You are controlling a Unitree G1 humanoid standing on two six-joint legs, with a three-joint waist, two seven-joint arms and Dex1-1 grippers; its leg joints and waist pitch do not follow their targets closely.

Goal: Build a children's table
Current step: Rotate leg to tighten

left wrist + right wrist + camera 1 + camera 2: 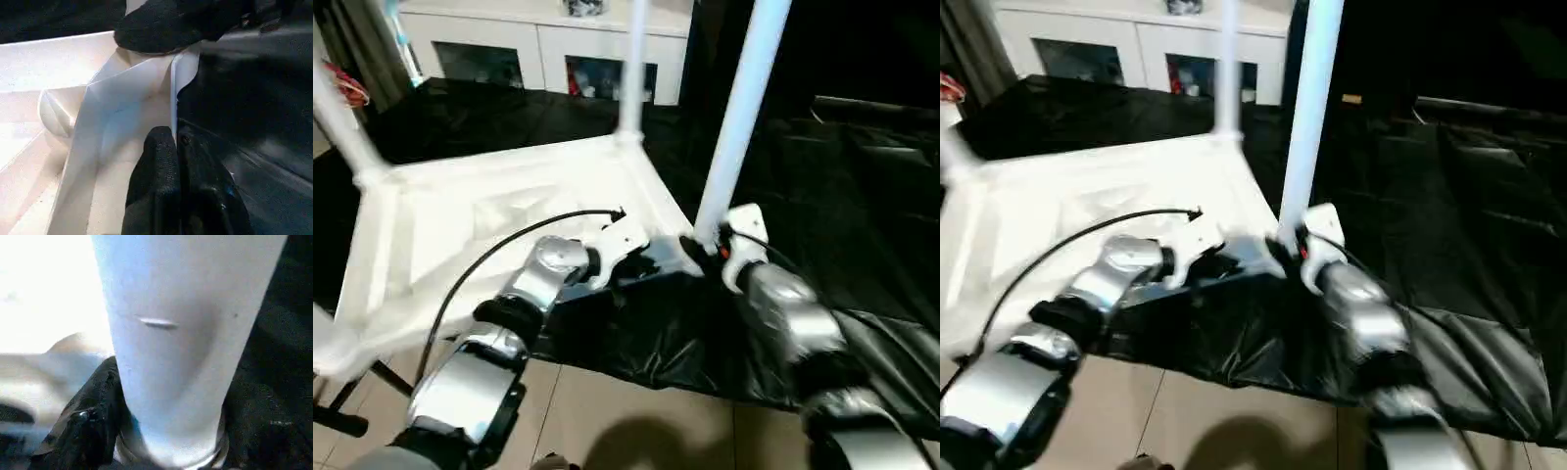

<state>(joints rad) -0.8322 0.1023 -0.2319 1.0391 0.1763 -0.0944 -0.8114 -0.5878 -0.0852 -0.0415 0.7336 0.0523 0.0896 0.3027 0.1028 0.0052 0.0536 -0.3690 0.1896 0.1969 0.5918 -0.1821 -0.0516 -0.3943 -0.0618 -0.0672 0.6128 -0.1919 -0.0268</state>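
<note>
Right gripper [703, 247] clamping around the base of a white leg [739, 108] standing at the near right corner of the upturned children's table [499, 220], left gripper [171, 88] pinching that corner's rim, table lying on black sheeting [832, 196], white cabinet [543, 44] standing behind.
</note>
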